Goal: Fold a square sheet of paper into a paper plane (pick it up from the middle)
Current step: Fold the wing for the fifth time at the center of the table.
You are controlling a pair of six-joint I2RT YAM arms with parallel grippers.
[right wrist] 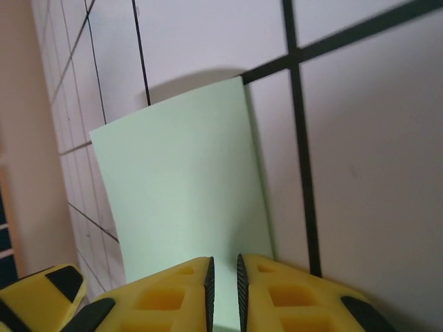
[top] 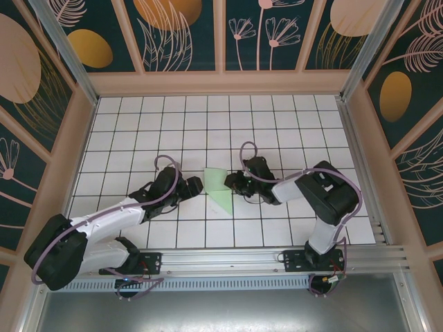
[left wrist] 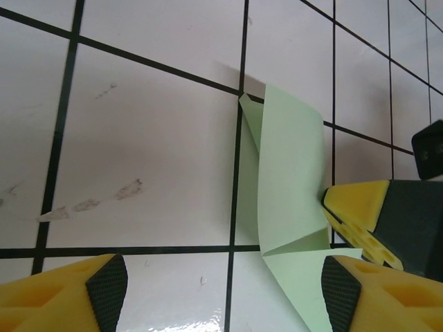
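The square sheet of paper (top: 218, 188) is pale mint green and partly folded, in the middle of the tiled floor. One flap stands up above a pointed flat part (left wrist: 291, 173). My right gripper (top: 233, 184) is at its right edge. In the right wrist view its jaws (right wrist: 225, 290) are slightly open over the sheet, with only a thin gap between the pads. My left gripper (top: 194, 185) is just left of the sheet and open (left wrist: 223, 297). Its right pad (left wrist: 339, 290) is over the sheet's lower corner, and nothing is between the jaws.
The white grid-tiled floor (top: 208, 131) spreads out behind the sheet. Patterned walls with a tan ledge (top: 221, 83) close in the back and sides. A metal rail (top: 277, 257) with the arm bases runs along the near edge. A yellow finger of the right gripper (left wrist: 360, 207) touches the sheet's right edge.
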